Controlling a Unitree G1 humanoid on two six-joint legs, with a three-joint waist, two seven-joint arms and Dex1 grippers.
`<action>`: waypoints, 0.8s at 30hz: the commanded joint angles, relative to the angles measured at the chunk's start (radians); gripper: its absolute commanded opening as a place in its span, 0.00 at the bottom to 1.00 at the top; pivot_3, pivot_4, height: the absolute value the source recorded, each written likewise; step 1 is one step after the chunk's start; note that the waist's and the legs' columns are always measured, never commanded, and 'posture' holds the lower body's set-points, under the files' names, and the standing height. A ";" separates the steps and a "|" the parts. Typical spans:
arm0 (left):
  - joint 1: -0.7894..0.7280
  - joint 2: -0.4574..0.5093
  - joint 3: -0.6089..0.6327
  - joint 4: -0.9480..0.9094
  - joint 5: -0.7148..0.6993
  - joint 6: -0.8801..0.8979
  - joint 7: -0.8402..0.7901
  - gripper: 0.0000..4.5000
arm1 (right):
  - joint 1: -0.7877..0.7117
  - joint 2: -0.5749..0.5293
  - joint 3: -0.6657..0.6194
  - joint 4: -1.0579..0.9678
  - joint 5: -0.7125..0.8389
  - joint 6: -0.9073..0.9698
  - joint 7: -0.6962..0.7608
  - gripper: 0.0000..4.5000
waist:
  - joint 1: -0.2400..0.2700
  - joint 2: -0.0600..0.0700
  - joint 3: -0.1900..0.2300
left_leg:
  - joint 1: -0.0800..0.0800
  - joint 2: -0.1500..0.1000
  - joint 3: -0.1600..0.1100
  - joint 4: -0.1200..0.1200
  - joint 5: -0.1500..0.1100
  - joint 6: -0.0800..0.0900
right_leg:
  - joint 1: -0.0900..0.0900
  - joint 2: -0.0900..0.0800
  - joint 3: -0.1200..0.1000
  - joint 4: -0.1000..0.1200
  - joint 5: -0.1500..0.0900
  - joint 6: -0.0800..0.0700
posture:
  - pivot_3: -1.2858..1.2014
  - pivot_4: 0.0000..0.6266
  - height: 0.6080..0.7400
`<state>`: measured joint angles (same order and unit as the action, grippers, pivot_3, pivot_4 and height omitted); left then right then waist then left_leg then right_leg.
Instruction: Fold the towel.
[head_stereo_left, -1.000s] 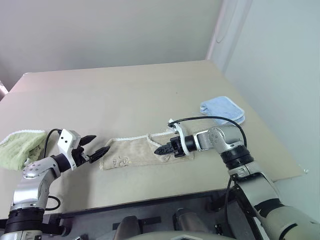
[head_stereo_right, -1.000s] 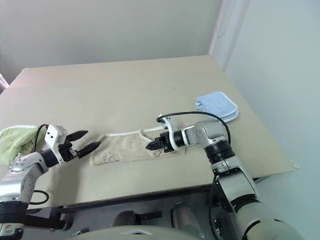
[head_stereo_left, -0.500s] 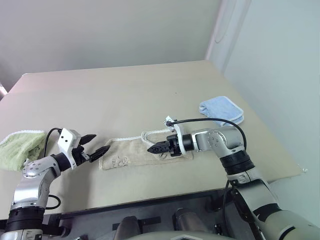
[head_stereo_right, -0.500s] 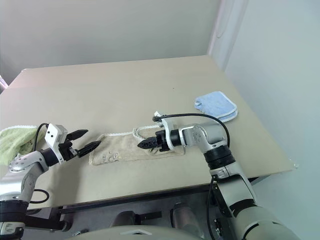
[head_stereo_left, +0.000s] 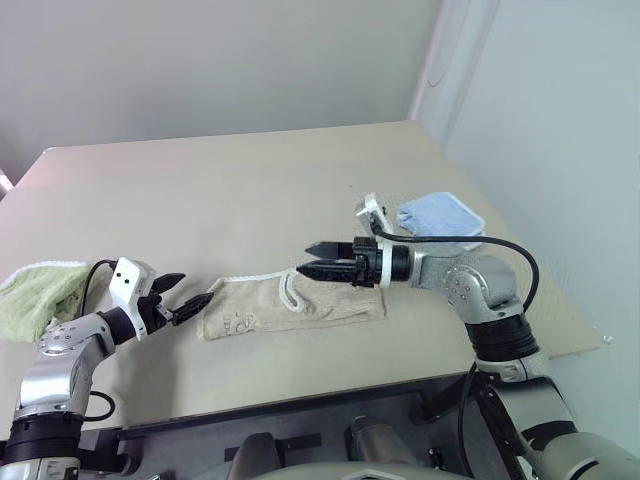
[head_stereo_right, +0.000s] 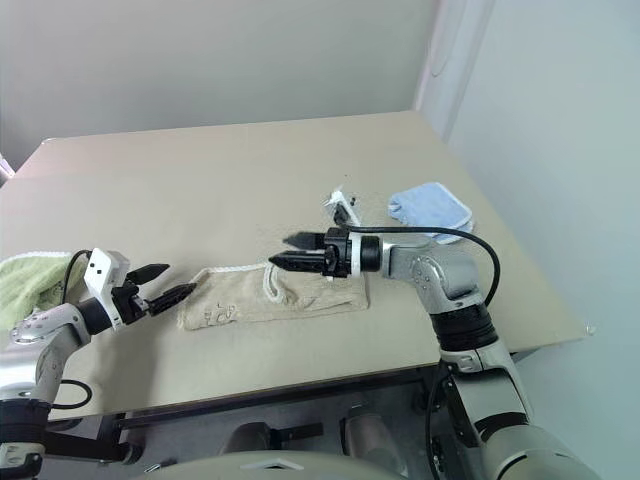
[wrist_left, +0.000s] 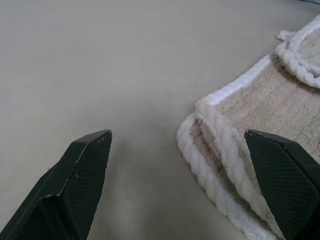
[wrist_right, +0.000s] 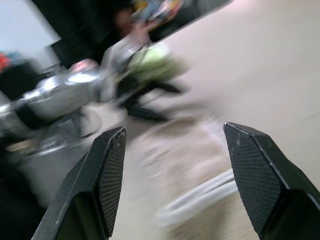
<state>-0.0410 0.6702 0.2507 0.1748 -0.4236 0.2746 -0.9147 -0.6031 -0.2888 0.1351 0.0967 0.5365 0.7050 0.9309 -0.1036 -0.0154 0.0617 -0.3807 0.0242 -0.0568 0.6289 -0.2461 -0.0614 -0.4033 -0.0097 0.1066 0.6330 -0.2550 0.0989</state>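
On the beige tabletop (head_stereo_left: 250, 190), the left claw (head_stereo_left: 192, 299) stands spread just beside the towel's (head_stereo_left: 290, 305) left end; the towel lies folded into a strip. The right claw (head_stereo_left: 318, 258), parted and empty, hovers above it. Judged mid-fold: next, grip an end and carry it across.

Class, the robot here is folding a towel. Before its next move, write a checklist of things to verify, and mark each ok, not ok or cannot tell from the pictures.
1. Beige-tan terry towel with white corded edging lies flat on the table, folded into a long strip: ok.
2. Right end effector open and holding nothing, hanging above the towel: ok.
3. Left end effector open, at the towel's left end: ok.
4. Left end effector already gripping the towel's corner: not ok, the fingers straddle it without closing.
5. Light blue folded cloth and light green folded cloth lie apart from the towel: ok.
6. Towel's layers lined up edge to edge: cannot tell.
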 joint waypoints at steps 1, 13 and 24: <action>-0.001 0.014 0.027 -0.048 -0.006 -0.007 0.004 1.00 | -0.029 0.017 0.035 0.211 -0.107 -0.202 0.059 0.72 | 0.000 0.000 0.000 | 0.000 0.000 0.000 0.000 0.000 0.000 | 0.000 0.000 0.000 0.000 0.000 0.000 | 0.52 0.00 1.00; 0.039 0.016 0.038 -0.076 0.010 -0.040 0.018 1.00 | -0.035 0.115 0.175 0.520 -0.354 -0.587 0.167 0.99 | -0.002 0.001 0.001 | 0.002 0.000 0.000 0.000 0.000 0.000 | 0.000 0.000 0.000 0.002 0.000 0.000 | 0.52 0.00 1.00; 0.039 0.026 0.036 -0.077 0.007 -0.031 0.019 1.00 | -0.054 0.136 0.205 0.634 -0.510 -0.709 0.051 0.99 | -0.003 0.000 0.000 | 0.009 0.000 0.000 0.001 0.000 -0.001 | 0.007 0.000 0.000 0.002 0.001 -0.002 | 0.52 0.00 1.00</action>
<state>0.0036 0.6719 0.2606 0.1335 -0.4145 0.2494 -0.8925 -0.6349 -0.1449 0.3523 0.6995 0.0593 0.0005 1.0184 -0.1070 -0.0151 0.0618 -0.3719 0.0240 -0.0572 0.6295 -0.2457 -0.0620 -0.3958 -0.0098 0.1067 0.6351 -0.2542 0.0971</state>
